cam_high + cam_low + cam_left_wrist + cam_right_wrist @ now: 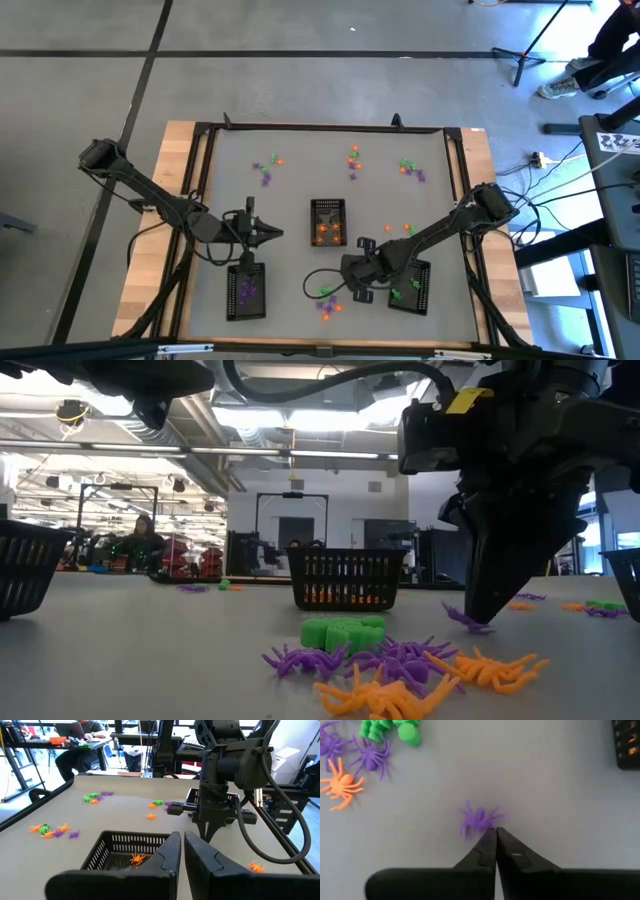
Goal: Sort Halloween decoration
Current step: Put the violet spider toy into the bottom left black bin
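Black mesh trays hold most of what we have sorted: the middle tray carries orange spiders, the near-left tray purple pieces, and the near-right tray green ones. All three are rectangular wire baskets with open slatted walls, standing on the smooth grey table, which is rimmed by a dark frame over pale wood.

The right gripper points down at the table between the middle tray and the near-right tray. Its fingers are pressed together, their tips touching the legs of a purple spider that lies flat on the surface; we cannot tell whether a leg is pinched. Just near-left of it sits a loose heap of leggy plastic spiders in purple and orange beside a blocky green trinket.

The left gripper hangs over the gap between the near-left and middle trays, fingers closed on nothing we can see.

More decorations lie scattered in small clusters along the far side: one far left, one far middle, one far right. Open grey surface lies between these clusters and the trays.
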Robot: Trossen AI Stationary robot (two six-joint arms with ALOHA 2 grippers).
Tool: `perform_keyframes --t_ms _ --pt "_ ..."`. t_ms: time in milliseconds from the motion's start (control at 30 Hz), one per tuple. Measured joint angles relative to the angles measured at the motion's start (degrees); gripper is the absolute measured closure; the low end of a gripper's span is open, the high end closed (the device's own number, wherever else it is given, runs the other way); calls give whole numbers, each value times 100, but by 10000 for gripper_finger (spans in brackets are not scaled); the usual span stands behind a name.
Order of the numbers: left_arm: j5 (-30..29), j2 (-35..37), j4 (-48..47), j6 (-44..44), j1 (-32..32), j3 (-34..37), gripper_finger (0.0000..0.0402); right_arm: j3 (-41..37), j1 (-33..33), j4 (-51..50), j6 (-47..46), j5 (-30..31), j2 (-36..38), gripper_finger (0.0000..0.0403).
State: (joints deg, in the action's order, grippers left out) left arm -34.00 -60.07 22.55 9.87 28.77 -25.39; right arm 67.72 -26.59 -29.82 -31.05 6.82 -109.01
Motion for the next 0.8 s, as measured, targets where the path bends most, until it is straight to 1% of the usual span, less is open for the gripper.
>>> perform_keyframes --t_ms 100,200,400,800 --pt "-2 0 -2 0 0 0 386 0 0 0 0 9 0 387" --pt "-4 0 -21 0 0 0 386 0 0 0 0 10 0 399" --pt "-7 0 -22 0 0 0 386 134 0 -9 69 21 6 401" --pt "31 -2 -111 -2 0 0 386 1017 0 -12 988 783 13 402"
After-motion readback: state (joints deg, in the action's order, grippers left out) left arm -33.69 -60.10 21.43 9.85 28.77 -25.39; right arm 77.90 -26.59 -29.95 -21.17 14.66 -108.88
